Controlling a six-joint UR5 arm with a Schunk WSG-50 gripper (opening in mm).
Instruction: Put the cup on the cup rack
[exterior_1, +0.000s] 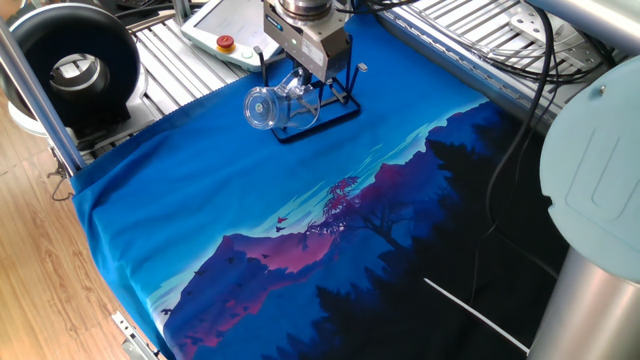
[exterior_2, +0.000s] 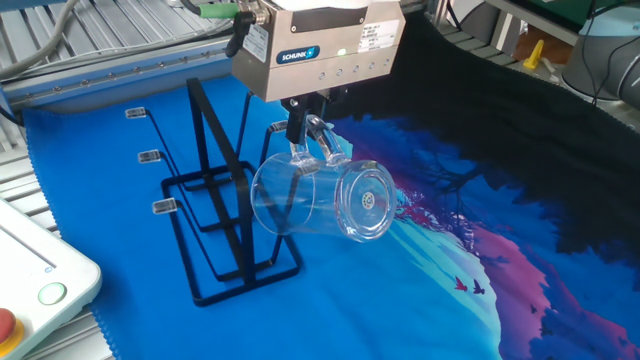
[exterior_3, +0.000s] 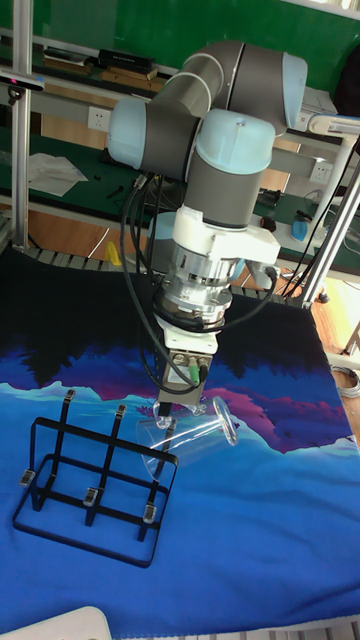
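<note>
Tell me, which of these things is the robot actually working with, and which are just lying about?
In use:
the cup, held on its side by its handle
the cup rack
the gripper

Just there:
the white control pendant
the black round device
the printed blue cloth

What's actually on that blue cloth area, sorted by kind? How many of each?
Glass cup, held sideways by its handle in the gripper: 1
Black wire cup rack: 1
Total: 2
</note>
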